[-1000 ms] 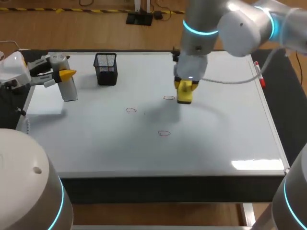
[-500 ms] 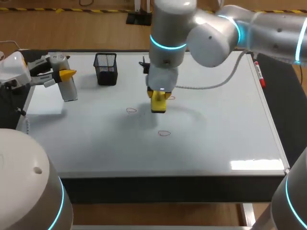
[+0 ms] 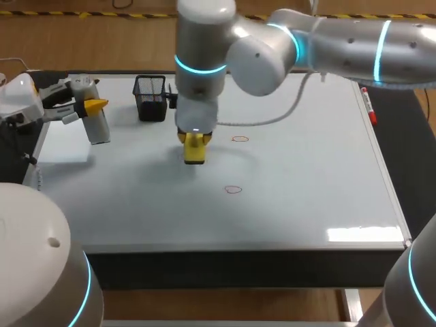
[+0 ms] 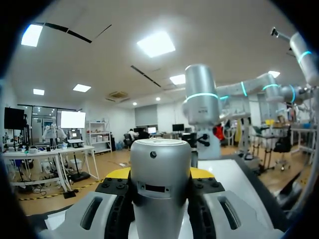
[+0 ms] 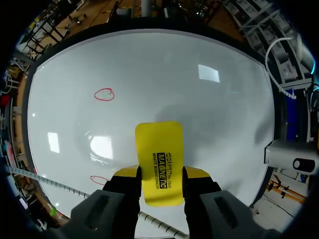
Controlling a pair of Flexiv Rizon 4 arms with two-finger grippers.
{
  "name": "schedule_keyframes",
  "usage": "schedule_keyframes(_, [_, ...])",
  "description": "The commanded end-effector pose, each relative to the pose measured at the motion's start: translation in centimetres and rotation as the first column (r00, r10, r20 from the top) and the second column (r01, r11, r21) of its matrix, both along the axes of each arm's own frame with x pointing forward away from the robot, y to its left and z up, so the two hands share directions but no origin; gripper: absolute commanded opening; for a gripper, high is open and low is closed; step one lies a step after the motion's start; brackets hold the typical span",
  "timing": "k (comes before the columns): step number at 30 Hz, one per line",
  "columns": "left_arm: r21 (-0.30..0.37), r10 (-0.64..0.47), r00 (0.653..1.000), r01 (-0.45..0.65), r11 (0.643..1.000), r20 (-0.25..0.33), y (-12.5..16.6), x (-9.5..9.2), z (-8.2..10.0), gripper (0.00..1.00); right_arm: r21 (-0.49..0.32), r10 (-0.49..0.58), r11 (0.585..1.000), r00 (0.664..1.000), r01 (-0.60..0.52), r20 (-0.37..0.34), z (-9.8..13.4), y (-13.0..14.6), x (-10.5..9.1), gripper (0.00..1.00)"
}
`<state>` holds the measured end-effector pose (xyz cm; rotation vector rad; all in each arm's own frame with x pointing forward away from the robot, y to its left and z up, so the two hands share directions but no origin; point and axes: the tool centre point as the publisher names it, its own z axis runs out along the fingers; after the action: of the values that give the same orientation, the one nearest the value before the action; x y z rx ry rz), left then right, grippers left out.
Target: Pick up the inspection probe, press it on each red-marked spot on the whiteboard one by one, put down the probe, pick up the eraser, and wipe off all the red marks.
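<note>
My right gripper (image 3: 195, 141) reaches past the middle of the whiteboard (image 3: 306, 177) and is shut on the yellow eraser (image 3: 195, 151), which points down at the board. In the right wrist view the eraser (image 5: 159, 159) sits between the fingers. Two red marks show: one (image 3: 240, 139) to the eraser's right, another (image 3: 233, 190) nearer the front. A third mark's place lies under the eraser. My left gripper (image 3: 92, 107) stays at the far left, shut on the grey-white inspection probe (image 3: 100, 127). The left wrist view shows that probe (image 4: 160, 179) upright between the fingers.
A black mesh pen holder (image 3: 150, 97) stands at the board's back left, just left of my right arm. A red marker (image 3: 368, 107) lies along the right edge. A patch of glare shows beside the probe.
My right arm has swept left across the board with the eraser, from beside the rear red mark to over the spot where the left mark was. That mark no longer shows. The left arm kept still.
</note>
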<state>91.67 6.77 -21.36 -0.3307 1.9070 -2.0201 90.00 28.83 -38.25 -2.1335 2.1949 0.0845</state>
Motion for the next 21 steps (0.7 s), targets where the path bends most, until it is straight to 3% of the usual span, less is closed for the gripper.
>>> schedule_keyframes(1, [0.0, 0.001, 1.0, -0.001, 1.0, 0.001, 0.0, -0.1, 0.1, 0.0, -0.091, 0.0, 0.996, 1.0, 0.0, 0.005, -1.1, 2.7, -0.1, 0.0])
schedule_keyframes(8, [0.0, 0.001, 1.0, -0.001, 1.0, 0.001, 0.0, -0.1, 0.1, 0.0, -0.111, 0.009, 0.994, 1.0, -0.008, 0.012, -1.9, 4.7, -0.3, 0.0])
schedule_keyframes(21, [0.0, 0.001, 1.0, -0.001, 1.0, 0.001, 0.0, -0.1, 0.1, 0.0, -0.096, 0.034, 0.995, 0.999, -0.035, -0.003, -2.8, 5.8, 0.1, 0.0])
